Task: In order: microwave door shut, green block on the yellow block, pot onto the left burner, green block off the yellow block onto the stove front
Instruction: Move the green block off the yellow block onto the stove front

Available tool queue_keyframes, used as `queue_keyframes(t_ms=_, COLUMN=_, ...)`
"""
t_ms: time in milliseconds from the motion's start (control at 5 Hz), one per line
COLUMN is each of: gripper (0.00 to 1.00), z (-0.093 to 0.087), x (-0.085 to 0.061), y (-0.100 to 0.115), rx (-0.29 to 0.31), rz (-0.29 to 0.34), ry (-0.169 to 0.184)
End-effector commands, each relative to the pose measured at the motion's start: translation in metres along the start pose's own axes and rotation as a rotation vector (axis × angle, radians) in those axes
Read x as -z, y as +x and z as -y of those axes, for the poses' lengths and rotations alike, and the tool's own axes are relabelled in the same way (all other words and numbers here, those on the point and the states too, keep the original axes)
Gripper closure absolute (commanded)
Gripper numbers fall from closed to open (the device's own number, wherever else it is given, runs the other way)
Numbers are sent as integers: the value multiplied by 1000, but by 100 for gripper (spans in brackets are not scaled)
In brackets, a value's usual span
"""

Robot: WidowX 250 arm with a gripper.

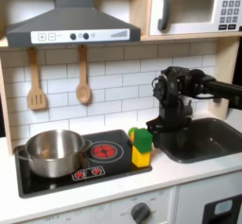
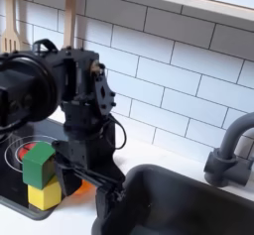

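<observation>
Above and behind my fingers a white tiled wall (image 1: 113, 81) runs across both exterior views. High to their left in the first exterior view hangs a grey range hood (image 1: 71, 25), and under it a wooden spatula (image 1: 36, 81) and a wooden spoon (image 1: 83, 77) hang side by side. Just beside my fingers lies a dark sink (image 1: 203, 138); its grey faucet (image 2: 230, 150) stands at the second exterior view's right.

Boxy black arm (image 1: 181, 94), looping cables
</observation>
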State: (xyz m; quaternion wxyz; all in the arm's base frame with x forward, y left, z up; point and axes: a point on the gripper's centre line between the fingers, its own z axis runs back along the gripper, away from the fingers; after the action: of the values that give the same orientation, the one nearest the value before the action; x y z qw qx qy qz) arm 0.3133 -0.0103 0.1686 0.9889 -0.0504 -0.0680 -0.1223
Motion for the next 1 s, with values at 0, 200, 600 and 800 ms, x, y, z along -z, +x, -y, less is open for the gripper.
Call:
queue_keyframes(t_ms=0, gripper=0, z=-18, x=-12, y=15, rx=-68, rz=15, ry=5)
queue_keyframes(t_ms=200, gripper=0, z=-31, x=-22, y=16, rx=-97, rz=7, ry=7)
queue_keyframes(t_ms=600, gripper=0, z=-48, x=-41, y=10, rx=-131, rz=0, ry=11)
queue_keyframes(t_ms=800, gripper=0, z=-56, x=-42, y=7, rx=-128, rz=-11, ry=14)
